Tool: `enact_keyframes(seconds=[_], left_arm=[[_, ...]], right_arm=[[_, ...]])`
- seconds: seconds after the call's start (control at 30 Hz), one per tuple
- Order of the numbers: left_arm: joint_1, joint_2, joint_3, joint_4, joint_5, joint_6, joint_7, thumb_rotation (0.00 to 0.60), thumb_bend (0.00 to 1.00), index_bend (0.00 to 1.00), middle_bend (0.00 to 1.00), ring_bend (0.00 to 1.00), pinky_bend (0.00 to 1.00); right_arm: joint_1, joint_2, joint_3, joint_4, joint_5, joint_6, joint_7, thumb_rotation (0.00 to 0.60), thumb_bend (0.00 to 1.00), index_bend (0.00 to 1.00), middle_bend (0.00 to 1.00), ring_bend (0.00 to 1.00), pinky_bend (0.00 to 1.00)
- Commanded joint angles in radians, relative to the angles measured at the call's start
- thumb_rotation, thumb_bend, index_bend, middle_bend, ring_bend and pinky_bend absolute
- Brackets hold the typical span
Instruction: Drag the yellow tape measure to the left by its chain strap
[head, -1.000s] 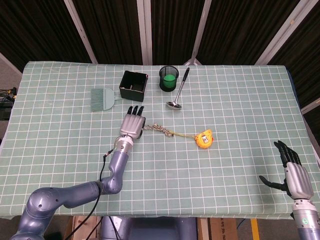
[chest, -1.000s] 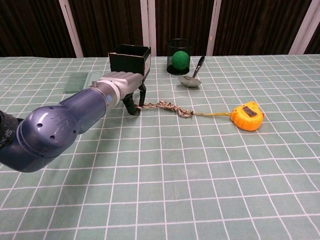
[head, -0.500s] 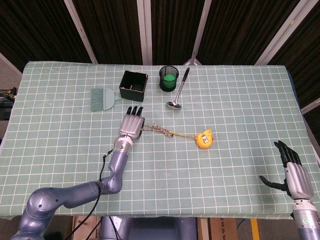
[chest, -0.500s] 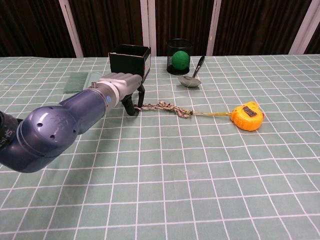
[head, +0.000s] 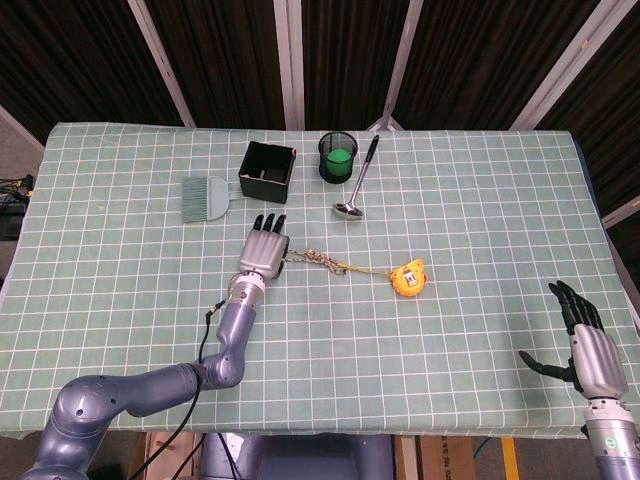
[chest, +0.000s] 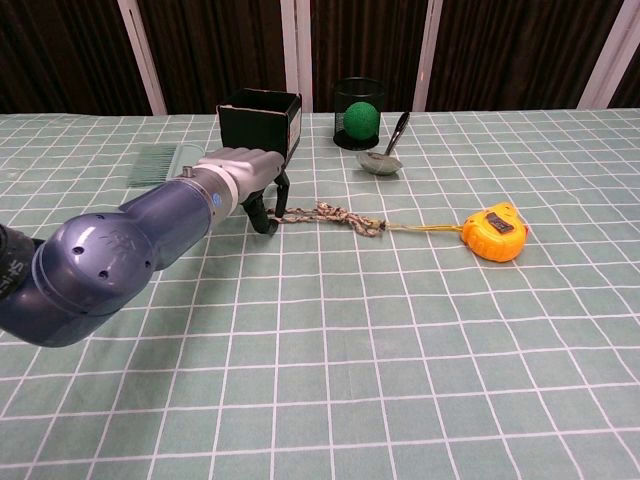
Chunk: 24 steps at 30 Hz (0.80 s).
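Observation:
The yellow tape measure (head: 408, 278) (chest: 494, 232) lies on the green checked cloth right of centre. Its braided chain strap (head: 318, 260) (chest: 335, 214) runs left from it, flat on the table. My left hand (head: 265, 248) (chest: 245, 178) sits at the strap's left end, dark fingertips (chest: 267, 222) down on the cloth beside it. The strap's end reaches in among the thumb and fingers, and a pinch cannot be made out. My right hand (head: 585, 345) hangs open at the near right corner, far from the tape measure and outside the chest view.
A black box (head: 266, 171) (chest: 258, 121) stands just behind my left hand. A mesh cup with a green ball (head: 337, 158) (chest: 360, 113) and a metal ladle (head: 357, 183) (chest: 388, 152) are at the back. A green brush (head: 205, 196) (chest: 154, 163) lies at the back left.
My left fingertips have shifted very slightly towards the strap's end. The strap has shifted slightly left; tape measure and right hand have not moved.

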<state>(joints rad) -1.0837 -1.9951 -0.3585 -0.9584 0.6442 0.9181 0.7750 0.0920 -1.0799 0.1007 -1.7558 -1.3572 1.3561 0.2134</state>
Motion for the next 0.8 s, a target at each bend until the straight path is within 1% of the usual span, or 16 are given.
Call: enact_keyframes(seconds=[0.03, 0.37, 0.53, 0.63, 0.8], left_arm=[[0.0, -0.001, -0.001, 0.001, 0.0, 0.0, -0.002, 0.6, 0.51, 0.53, 0.04, 0.0, 0.0], [0.006, -0.005, 0.005, 0.008, -0.003, -0.003, 0.004, 0.6, 0.55, 0.57, 0.06, 0.0, 0.0], [0.007, 0.002, 0.003, 0.0, 0.006, 0.005, 0.002, 0.6, 0.55, 0.57, 0.06, 0.0, 0.0], [0.01, 0.009, 0.001, -0.011, 0.012, 0.012, -0.002, 0.6, 0.55, 0.57, 0.06, 0.0, 0.0], [0.019, 0.04, 0.003, -0.062, 0.041, 0.035, -0.01, 0.6, 0.55, 0.58, 0.06, 0.0, 0.0]], right_arm=[[0.0, 0.0, 0.0, -0.002, 0.002, -0.002, 0.002, 0.6, 0.19, 0.0, 0.0, 0.0, 0.0], [0.0, 0.001, 0.002, -0.002, 0.003, 0.0, 0.002, 0.6, 0.19, 0.0, 0.0, 0.0, 0.0], [0.0, 0.001, 0.003, -0.001, 0.003, 0.0, 0.002, 0.6, 0.19, 0.0, 0.0, 0.0, 0.0], [0.0, 0.001, 0.003, -0.001, 0.004, 0.0, 0.002, 0.6, 0.19, 0.0, 0.0, 0.0, 0.0], [-0.001, 0.001, 0.004, 0.0, 0.002, 0.003, 0.002, 0.6, 0.19, 0.0, 0.0, 0.0, 0.0]])
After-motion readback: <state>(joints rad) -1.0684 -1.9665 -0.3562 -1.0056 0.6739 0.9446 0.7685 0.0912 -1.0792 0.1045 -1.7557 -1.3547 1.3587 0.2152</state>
